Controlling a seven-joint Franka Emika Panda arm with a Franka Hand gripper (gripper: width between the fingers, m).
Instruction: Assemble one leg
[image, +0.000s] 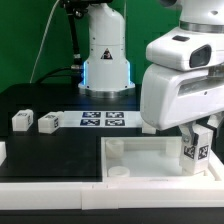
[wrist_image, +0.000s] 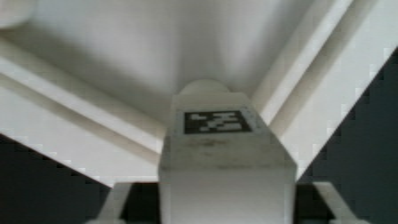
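- The gripper (image: 199, 140) is clamped on a small white plastic leg (image: 197, 151), and the leg is upright.
- In the wrist view the black-and-white square marker (wrist_image: 217, 122) on it faces the camera.
- The leg hangs at the exterior view's right end of the large white square tray-like piece (image: 125, 150); I cannot tell whether they touch.
- Further out, a second small white block (image: 22, 121) and a third white block (image: 47, 122) stand on the black table (image: 40, 100), near the thin white marker board (image: 100, 120).
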